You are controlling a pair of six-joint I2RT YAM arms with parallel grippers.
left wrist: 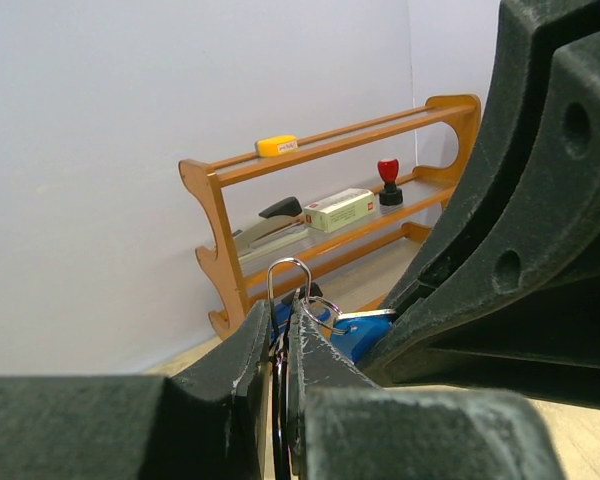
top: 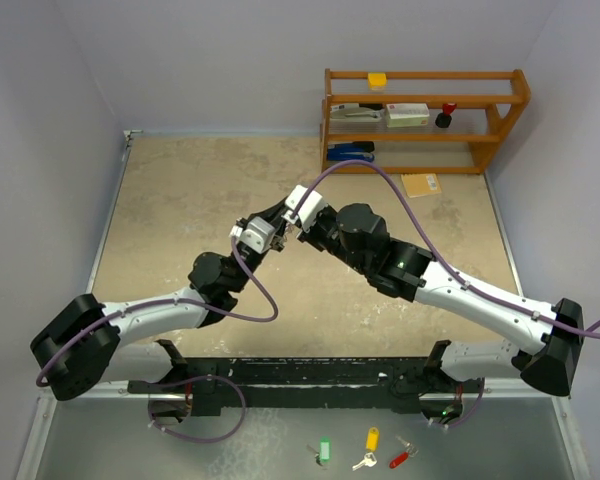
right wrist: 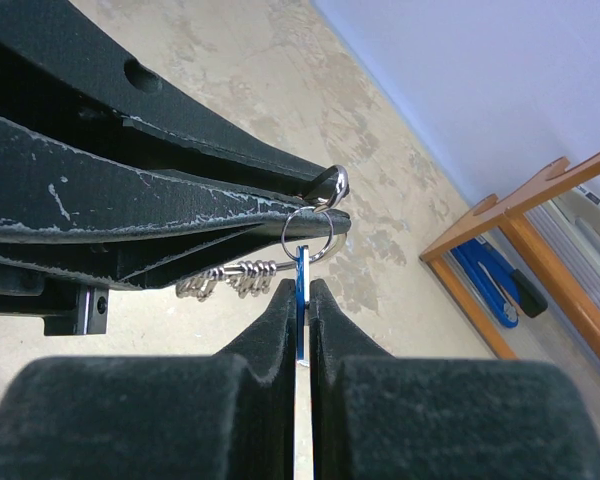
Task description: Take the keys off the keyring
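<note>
Carefully now: the left gripper [left wrist: 283, 326], clamped tight, apparently pinches the keyring [left wrist: 289, 261]. The right gripper [right wrist: 302, 293] nips the blue-headed key [right wrist: 301, 268]. Work it round the wire without yanking.

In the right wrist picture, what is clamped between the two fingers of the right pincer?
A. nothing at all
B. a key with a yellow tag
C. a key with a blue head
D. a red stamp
C: the right pincer is shut on the blue-headed key, which shows edge-on between its two fingers.
</note>
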